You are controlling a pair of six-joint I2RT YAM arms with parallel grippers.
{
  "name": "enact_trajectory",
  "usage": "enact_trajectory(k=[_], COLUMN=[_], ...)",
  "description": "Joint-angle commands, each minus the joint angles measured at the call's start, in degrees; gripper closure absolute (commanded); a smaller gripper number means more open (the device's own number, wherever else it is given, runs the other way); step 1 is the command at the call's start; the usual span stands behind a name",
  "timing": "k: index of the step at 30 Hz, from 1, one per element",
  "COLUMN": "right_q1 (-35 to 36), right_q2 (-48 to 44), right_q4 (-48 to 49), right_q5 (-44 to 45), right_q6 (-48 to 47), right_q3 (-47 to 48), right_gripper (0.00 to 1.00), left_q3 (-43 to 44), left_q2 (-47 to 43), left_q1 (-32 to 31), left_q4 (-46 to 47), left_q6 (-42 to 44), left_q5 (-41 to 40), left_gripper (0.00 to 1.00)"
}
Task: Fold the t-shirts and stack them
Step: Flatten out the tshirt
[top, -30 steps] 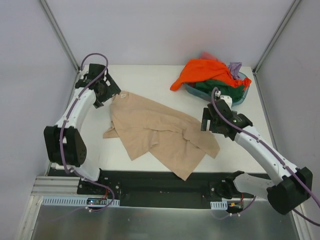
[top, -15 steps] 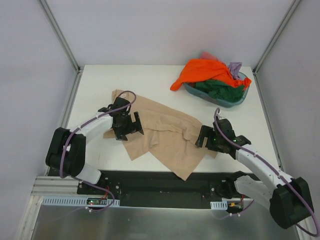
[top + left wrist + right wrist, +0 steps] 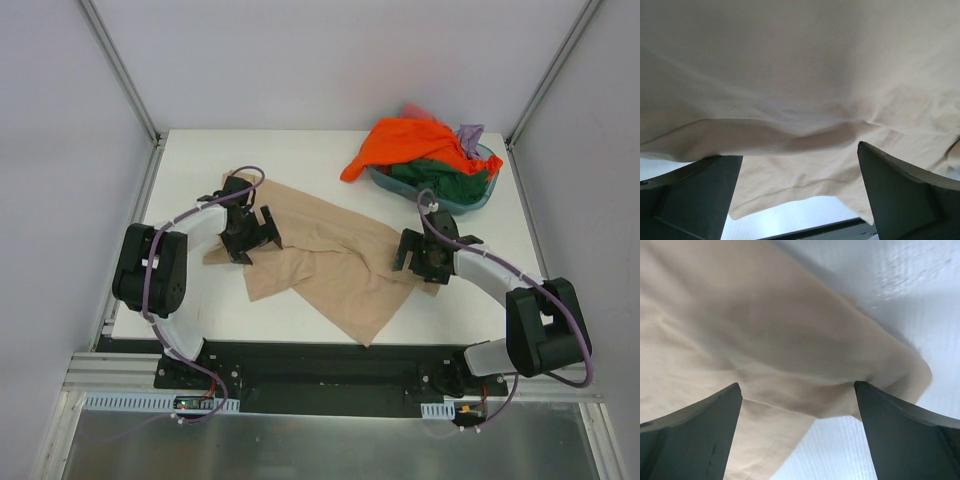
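The left hand point(image 3: 250, 233) and right hand point(image 3: 417, 258) are both spread over the rumpled tan t-shirt point(image 3: 325, 262) lying on the worktop point(image 3: 300, 160); closing here could pinch stacked layers or a thin ridge, bunching the cloth or letting it slip

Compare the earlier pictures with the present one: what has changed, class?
The left gripper swung from the far-left corner inward onto the tan t-shirt; the right gripper settled at its right edge. Both stand open, gripping nothing. The basin and its shirts stayed put.
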Motion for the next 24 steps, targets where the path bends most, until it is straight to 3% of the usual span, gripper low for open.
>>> enact_trajectory(k=[1,7,12,17,24], right_q1=[-2.5,-2.6,-3.0,-3.7,-3.8], right_q2=[0.1,-12.3,-26.4,-36.9,-39.6], right_q4=[-3.1,-5.2,-8.2,-9.1,-10.2], right_q5=[3.2,2.7,12.3,14.3,14.0], right_q6=[-2.8,-3.1,-0.5,-0.6,-1.2], right_q3=[3.4,2.2,-5.0,-10.2,-10.4], right_gripper=[0.01,0.04,0.04,0.04,0.04], left_q3=[3.0,0.9,-9.2,-19.5,-22.2], left_q2=[2.6,-5.4,-17.2,-28.7,-30.6], left_q1=[2.4,-1.2,-3.2,-3.2,-3.2], left_q4=[1.2,1.2,-0.8,-4.0,-5.0], left_q6=[3.6,4.9,0.7,-5.3,-7.0], left_q5=[-3.4,-0.9,-5.7,-9.4,-9.5], left_gripper=[0.01,0.01,0.01,0.03,0.25])
